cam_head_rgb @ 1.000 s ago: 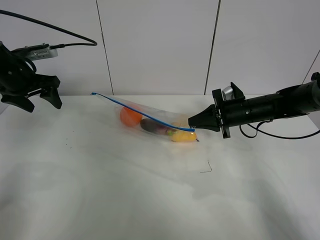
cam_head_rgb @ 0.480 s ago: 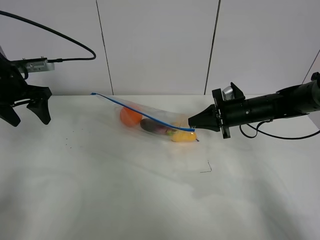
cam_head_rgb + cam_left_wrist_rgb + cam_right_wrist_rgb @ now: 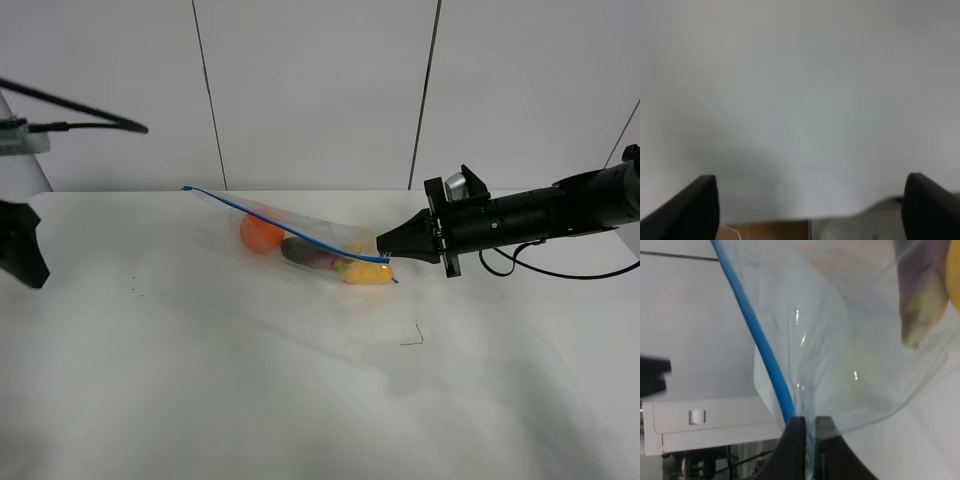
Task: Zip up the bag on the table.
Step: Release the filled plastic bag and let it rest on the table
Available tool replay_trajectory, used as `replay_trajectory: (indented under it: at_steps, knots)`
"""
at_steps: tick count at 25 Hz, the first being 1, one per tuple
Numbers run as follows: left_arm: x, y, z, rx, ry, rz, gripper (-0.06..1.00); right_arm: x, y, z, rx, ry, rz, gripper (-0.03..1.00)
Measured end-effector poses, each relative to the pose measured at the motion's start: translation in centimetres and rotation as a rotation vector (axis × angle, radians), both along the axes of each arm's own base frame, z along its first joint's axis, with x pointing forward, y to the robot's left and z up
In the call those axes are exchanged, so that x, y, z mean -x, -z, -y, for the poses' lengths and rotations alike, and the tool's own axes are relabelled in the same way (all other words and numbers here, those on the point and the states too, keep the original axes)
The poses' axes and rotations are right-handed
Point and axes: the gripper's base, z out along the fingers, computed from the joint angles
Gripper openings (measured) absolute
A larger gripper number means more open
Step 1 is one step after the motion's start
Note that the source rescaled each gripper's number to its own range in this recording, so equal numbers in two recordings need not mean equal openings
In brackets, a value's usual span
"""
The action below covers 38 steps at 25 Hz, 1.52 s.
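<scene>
The clear bag (image 3: 300,238) lies on the white table (image 3: 250,380), its blue zipper strip (image 3: 285,221) running from the far left corner to the right end. Orange, purple and yellow produce show through it. My right gripper (image 3: 384,249) is shut on the right end of the zipper edge; the right wrist view shows its fingers (image 3: 796,437) pinching the plastic beside the blue strip (image 3: 762,347). My left gripper (image 3: 22,255) is at the far left edge, well away from the bag, and its fingers (image 3: 695,205) stand wide apart, holding nothing.
A small dark mark (image 3: 412,337) is on the table in front of the bag. A white panelled wall (image 3: 320,90) stands behind the table. Cables hang from both arms.
My left arm has drawn back to the left, almost out of the exterior view. The right gripper and the bag have not moved.
</scene>
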Motion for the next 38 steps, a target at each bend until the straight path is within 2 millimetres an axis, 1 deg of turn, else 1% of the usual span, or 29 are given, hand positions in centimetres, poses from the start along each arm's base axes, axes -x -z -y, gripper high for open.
replay_trajectory:
  at_steps: [2, 6, 9, 12, 18, 28, 35, 38]
  knots:
    - [2.8, 1.4, 0.2, 0.002, 0.000, -0.031, 1.00, 0.0, 0.0, 0.0, 0.000, 0.000, 0.000, 0.00]
    - [7.6, 4.4, 0.5, 0.005, 0.000, -0.081, 1.00, 0.0, 0.0, 0.0, 0.000, 0.000, 0.000, 0.00]
    - [10.2, 5.7, 0.6, 0.000, -0.002, -0.007, 1.00, 0.0, 0.0, 0.0, 0.000, 0.000, 0.000, 0.00]
    - [12.2, 6.3, 0.7, -0.003, -0.005, 0.058, 1.00, 0.0, 0.0, 0.0, 0.000, 0.000, 0.000, 0.00]
    - [14.2, 5.0, 0.8, -0.012, -0.009, 0.216, 1.00, 0.0, 0.0, 0.0, 0.005, -0.005, 0.000, 0.00]
    - [16.1, 4.0, 1.0, -0.020, -0.007, 0.358, 1.00, 0.1, 0.1, 0.0, 0.010, -0.011, 0.000, 0.00]
    - [18.7, 2.9, 1.2, -0.023, 0.018, 0.540, 1.00, 0.1, 0.1, 0.0, 0.012, -0.014, 0.000, 0.00]
    - [20.4, 2.6, 1.3, -0.028, 0.018, 0.649, 1.00, 0.1, 0.1, 0.0, 0.013, -0.014, 0.000, 0.00]
